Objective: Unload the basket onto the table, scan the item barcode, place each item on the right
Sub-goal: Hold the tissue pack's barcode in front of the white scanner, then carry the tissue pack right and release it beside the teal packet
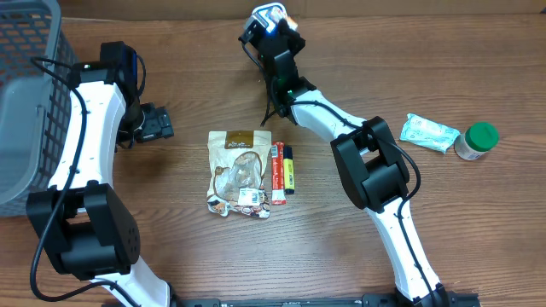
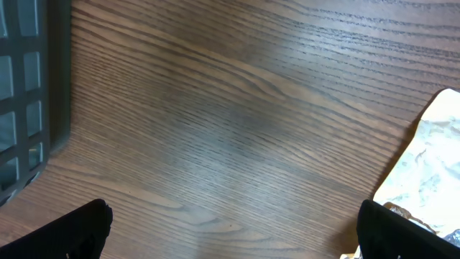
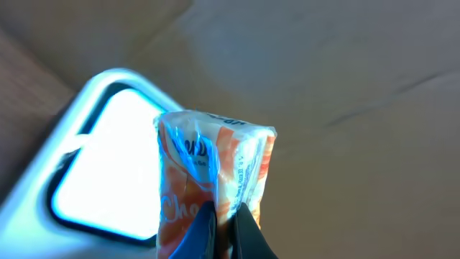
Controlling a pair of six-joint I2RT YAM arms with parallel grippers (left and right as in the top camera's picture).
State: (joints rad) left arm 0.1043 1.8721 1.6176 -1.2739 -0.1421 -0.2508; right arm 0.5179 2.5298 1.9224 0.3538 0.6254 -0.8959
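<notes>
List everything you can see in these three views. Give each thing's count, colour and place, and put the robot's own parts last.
table: 1, brown wood, under everything
basket: 1, grey mesh, far left corner
snack pouch: 1, brown, table centre
red stick: 1, red, against the pouch's right edge
yellow stick: 1, yellow and black, beside the red stick
flat packet: 1, pale green, right side
jar: 1, green lid, right of the flat packet
lit panel: 1, white glow, behind the held packet
orange-and-white packet: 1, held in the right gripper
left gripper: 1, black, open, left of the pouch
right gripper: 1, shut on the packet, far side
</notes>
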